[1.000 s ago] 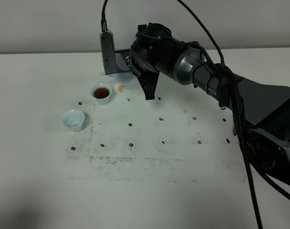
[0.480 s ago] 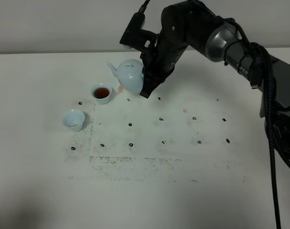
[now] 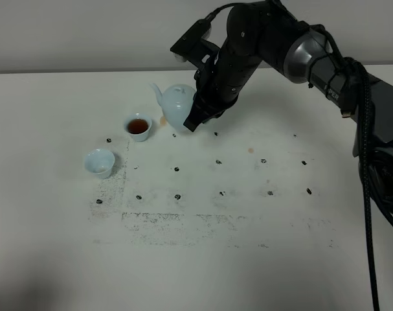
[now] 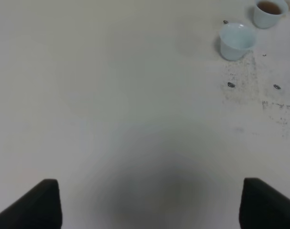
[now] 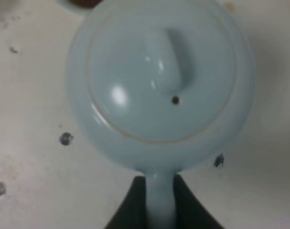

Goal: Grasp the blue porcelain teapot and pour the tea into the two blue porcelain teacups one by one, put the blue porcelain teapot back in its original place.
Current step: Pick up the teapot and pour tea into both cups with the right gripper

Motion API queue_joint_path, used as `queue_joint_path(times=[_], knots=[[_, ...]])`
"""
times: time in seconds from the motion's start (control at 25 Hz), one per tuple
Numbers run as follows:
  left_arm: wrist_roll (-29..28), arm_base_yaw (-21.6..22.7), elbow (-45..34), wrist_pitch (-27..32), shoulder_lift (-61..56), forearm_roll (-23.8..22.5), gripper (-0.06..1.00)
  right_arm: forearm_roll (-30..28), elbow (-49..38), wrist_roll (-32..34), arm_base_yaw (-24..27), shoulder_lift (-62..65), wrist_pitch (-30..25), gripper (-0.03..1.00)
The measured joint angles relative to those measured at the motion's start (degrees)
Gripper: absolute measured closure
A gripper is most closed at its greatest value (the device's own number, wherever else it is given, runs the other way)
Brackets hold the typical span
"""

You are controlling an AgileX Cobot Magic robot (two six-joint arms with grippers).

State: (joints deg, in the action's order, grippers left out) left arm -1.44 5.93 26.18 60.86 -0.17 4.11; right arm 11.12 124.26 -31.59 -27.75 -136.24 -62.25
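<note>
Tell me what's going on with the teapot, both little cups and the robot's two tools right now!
Blue teapot: upright, lid on, handle pinched by the right tool.
Teacup by the teapot: upright, holds brown tea.
Other teacup: upright, looks empty or nearly so.
Right tool: shut on the teapot's handle.
Left tool: open, holding nothing, away from the cups.

Glossy black right arm (image 3: pixel 248 39) with a grey metallic segment (image 3: pixel 307 55), black cables (image 3: pixel 364 129) alongside, dark jaws.
</note>
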Motion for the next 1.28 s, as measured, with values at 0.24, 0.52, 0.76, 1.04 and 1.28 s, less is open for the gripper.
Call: queue_joint_path(times=[0.24, 0.52, 0.76, 1.04, 1.28], knots=[[0.0, 0.0, 0.0, 0.0, 0.0, 0.0, 0.22, 1.5, 0.0, -0.7, 1.1, -3.3, 0.3, 0.93], [0.0, 0.0, 0.0, 0.0, 0.0, 0.0, 0.22, 4.4, 0.0, -2.0, 1.2, -3.2, 1.2, 0.93], [0.0, 0.0, 0.0, 0.0, 0.0, 0.0, 0.22, 6.6, 0.0, -3.4, 1.2, -2.1, -3.0, 0.93], [0.1, 0.0, 0.0, 0.0, 0.0, 0.0, 0.22, 6.6, 0.0, -3.9, 1.3, 4.0, -7.9, 0.93], [0.1, 0.0, 0.0, 0.0, 0.0, 0.0, 0.22, 7.7, -9.4, -3.9, 1.3, 13.0, -7.3, 0.93]])
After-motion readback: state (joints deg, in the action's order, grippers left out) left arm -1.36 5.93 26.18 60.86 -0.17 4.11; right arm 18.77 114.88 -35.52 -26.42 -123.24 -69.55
